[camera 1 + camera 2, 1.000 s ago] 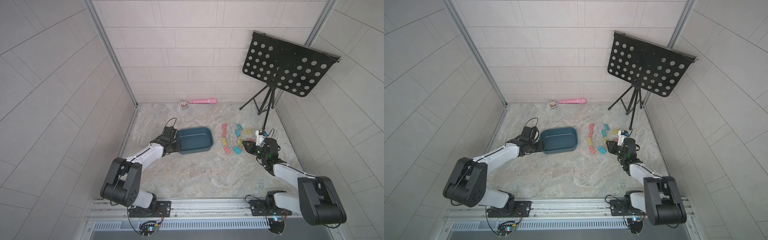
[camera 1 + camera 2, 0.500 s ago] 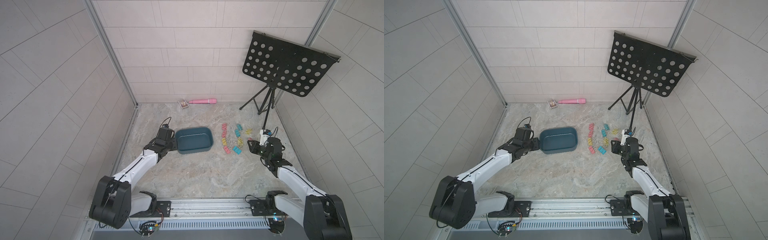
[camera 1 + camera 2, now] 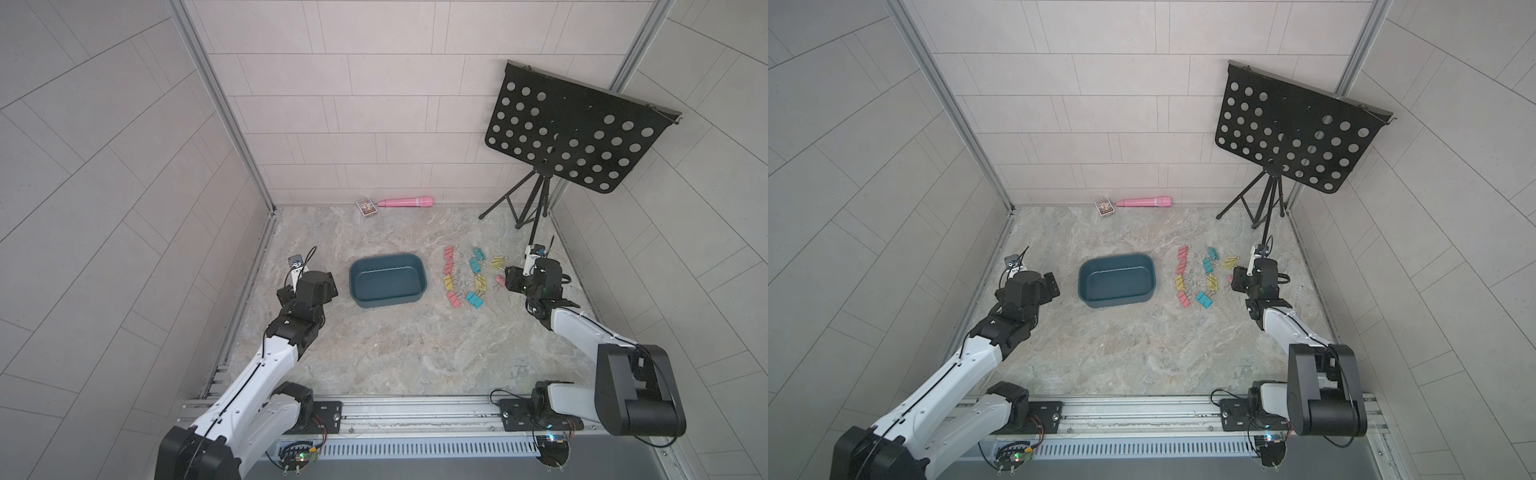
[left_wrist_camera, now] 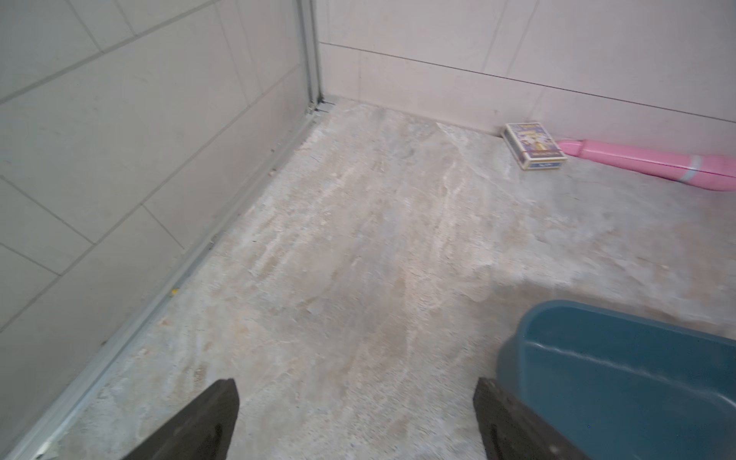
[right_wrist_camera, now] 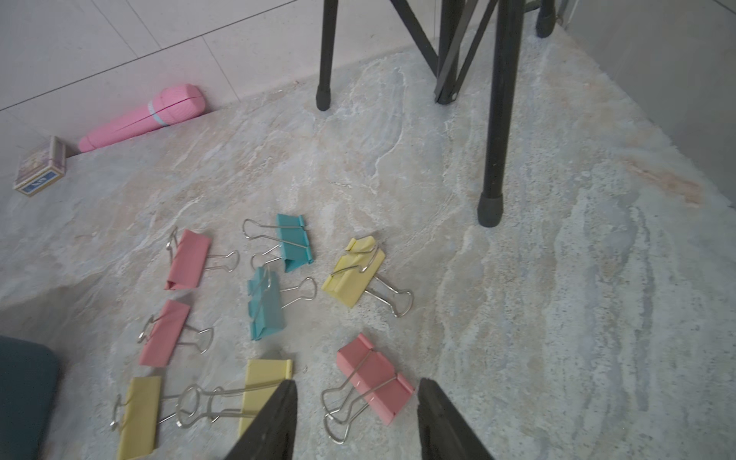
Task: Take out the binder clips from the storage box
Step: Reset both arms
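Sitting near the middle of the marbled desk (image 3: 395,349), the dark teal storage box (image 3: 386,302) stands upright and lidless, with its whole bare bottom on show in both top views. The binder clips (image 3: 473,299) lie outside it on the desk, just beside the end that faces the right arm (image 3: 582,332). They sit in loose rows of pink, yellow and teal, their silver handles splayed. The left arm (image 3: 274,353) reaches up along the box's other end with its wrist raised. The left pincer (image 4: 355,384) gapes wide over bare desk, near the box's corner but apart from it. The right arm stretches low toward the clips. The right pincer (image 5: 356,381) stands partly apart and grips nothing, poised above a pink clip (image 5: 372,378) that lies flat on the desk.
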Available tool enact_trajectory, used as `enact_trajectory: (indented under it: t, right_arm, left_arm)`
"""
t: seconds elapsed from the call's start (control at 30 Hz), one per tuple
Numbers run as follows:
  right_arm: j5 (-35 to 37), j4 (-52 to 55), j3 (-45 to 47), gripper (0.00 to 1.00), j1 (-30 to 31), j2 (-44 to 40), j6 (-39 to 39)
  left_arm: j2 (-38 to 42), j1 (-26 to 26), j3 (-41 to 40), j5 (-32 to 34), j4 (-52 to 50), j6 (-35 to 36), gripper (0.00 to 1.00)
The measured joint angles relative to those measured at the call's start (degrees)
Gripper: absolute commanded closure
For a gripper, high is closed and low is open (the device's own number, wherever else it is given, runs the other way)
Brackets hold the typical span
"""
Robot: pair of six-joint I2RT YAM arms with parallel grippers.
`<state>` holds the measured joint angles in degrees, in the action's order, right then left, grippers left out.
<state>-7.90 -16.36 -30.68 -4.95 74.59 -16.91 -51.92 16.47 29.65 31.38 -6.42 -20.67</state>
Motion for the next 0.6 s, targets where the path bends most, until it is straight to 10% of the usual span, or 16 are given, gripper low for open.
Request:
enact_trajectory:
  t: [0.53, 0.6]
  right_arm:
    - [4.48, -28.24, 9.73, 0.35, -0.22, 9.97, 7.15]
    - [4.48, -30.29, 10.03, 0.18, -0.04, 11.87, 8.07]
  left_arm:
    - [-25.79, -10.01, -7.26, 9.81, 34.36, 8.79, 0.0]
    - [-28.5, -11.02, -7.26, 7.5, 38.95, 9.31, 0.0]
